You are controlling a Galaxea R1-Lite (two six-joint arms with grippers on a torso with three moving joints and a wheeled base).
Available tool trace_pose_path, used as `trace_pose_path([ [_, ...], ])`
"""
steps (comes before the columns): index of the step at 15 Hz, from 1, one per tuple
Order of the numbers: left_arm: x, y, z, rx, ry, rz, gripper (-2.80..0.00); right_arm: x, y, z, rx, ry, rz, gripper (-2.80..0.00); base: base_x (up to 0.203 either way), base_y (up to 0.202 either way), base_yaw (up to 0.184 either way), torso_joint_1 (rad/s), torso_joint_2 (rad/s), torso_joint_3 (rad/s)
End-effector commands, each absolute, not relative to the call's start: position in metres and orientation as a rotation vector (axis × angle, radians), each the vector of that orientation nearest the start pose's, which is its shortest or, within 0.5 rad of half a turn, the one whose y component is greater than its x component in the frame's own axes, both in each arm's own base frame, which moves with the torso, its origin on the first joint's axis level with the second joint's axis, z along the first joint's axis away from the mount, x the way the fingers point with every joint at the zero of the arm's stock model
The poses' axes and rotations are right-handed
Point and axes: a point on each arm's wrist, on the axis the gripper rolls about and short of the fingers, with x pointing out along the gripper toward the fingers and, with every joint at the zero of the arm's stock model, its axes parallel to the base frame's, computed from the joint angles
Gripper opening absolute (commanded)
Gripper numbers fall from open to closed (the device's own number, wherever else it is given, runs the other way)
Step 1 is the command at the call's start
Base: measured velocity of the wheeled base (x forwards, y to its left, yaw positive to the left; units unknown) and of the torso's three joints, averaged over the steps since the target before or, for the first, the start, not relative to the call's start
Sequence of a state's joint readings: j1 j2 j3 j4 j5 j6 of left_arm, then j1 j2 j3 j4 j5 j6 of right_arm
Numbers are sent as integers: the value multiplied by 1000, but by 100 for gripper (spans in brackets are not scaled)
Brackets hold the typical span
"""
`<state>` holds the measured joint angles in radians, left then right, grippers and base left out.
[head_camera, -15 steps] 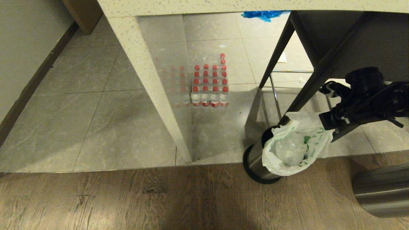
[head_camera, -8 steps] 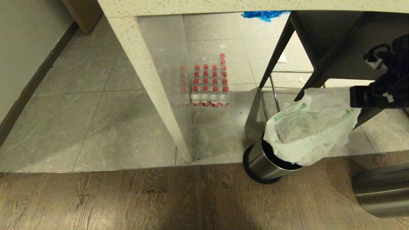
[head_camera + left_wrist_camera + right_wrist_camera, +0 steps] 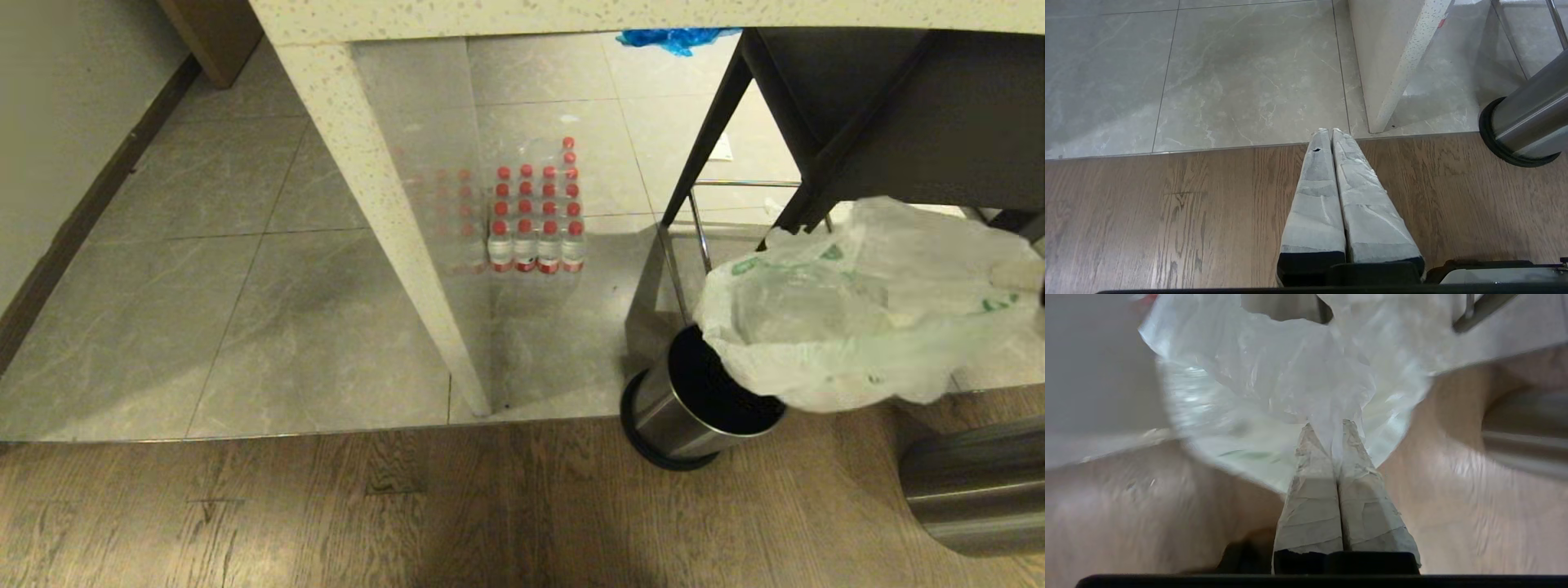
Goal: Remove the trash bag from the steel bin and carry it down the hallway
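Note:
The trash bag, thin whitish film with green print, hangs spread in the air at the right, its lower edge over the right side of the steel bin's mouth. The steel bin stands on the wood floor with its dark inside bare; the left wrist view also shows the steel bin. My right gripper is shut on a gathered fold of the trash bag and lies almost wholly past the head view's right edge. My left gripper is shut on nothing above the wood floor. The hallway's grey marbled tiles lie at the left.
A speckled counter leg stands left of the bin. Behind it is a pack of red-capped bottles. A dark chair with chrome footrest bars stands behind the bin, a second steel cylinder at lower right, a blue bag far back.
My right gripper has risen and swung right, out of the head view, drawing the trash bag up out of the bin. The bin's inside now shows bare. The left arm has not moved.

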<state>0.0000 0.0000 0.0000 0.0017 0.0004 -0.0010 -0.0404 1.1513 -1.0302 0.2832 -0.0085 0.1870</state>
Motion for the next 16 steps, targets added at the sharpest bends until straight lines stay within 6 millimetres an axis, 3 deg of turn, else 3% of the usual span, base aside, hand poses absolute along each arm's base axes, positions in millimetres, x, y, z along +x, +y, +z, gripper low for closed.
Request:
trace_pose_path([
  [1,-23,0,75,-2,2,1,-280,88,-3,282,193,287,-68,-280,0,0,0,0,0,0],
  [4,-23,0,75,-2,3,2,-280,25,-1,232,193,267,-64,-280,0,0,0,0,0,0],
  [7,-23,0,75,-2,2,2,-280,-14,0,165,185,256,-95,-280,0,0,0,0,0,0],
  [9,-23,0,75,-2,3,2,-280,-26,-1,124,164,232,-144,-280,0,0,0,0,0,0],
  [11,-23,0,75,-2,2,2,-280,-37,-2,102,117,126,-151,-280,0,0,0,0,0,0],
  [14,-23,0,75,-2,2,1,-280,-33,-2,83,50,98,-106,-280,0,0,0,0,0,0],
  [16,-23,0,75,-2,2,2,-280,-30,0,81,31,81,-36,-280,0,0,0,0,0,0],
])
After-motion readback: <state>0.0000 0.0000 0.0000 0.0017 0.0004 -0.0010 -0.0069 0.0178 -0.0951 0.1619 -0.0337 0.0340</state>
